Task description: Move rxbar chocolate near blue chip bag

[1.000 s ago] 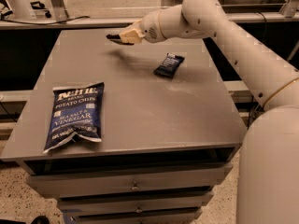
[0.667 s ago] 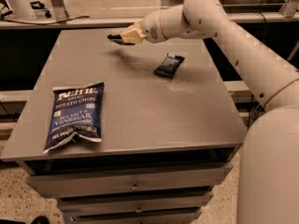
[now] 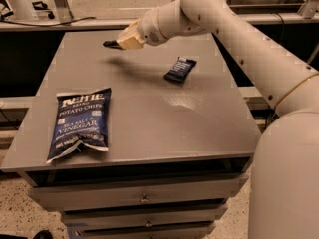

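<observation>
My gripper point(image 3: 115, 44) hangs above the far left part of the grey table point(image 3: 149, 118). It is shut on a small flat dark bar, the rxbar chocolate point(image 3: 109, 44), whose end sticks out to the left of the tan fingers. The blue chip bag point(image 3: 79, 122), a large dark blue Kettle bag with white lettering, lies flat near the table's front left edge, well in front of the gripper.
A small navy blue bar wrapper point(image 3: 180, 69) lies on the table to the right of the gripper. My white arm reaches in from the right over the table's far right corner. Drawers sit below the tabletop.
My gripper has moved a little to the left with the dark bar in it. The chip bag and the navy wrapper have not moved.
</observation>
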`<action>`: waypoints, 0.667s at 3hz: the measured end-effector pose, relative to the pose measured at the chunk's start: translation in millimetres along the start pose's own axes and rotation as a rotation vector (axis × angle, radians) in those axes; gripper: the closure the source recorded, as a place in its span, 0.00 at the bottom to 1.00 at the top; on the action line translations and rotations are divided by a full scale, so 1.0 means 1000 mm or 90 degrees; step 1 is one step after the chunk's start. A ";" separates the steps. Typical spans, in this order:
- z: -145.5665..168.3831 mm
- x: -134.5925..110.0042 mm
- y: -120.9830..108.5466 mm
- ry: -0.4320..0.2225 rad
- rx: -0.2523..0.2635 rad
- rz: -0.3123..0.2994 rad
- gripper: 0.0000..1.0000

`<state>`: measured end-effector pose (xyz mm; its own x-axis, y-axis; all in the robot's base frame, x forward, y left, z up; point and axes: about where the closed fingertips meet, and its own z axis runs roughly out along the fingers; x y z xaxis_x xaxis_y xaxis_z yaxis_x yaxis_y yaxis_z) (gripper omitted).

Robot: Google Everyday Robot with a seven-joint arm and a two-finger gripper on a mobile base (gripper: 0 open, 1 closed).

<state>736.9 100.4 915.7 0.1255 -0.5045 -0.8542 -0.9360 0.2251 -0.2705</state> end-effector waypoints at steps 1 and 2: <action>0.005 0.000 0.027 0.021 -0.019 -0.050 1.00; 0.004 0.010 0.047 0.029 -0.028 -0.066 1.00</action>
<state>695.6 109.4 893.1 0.2089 -0.5612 -0.8009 -0.9324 0.1326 -0.3361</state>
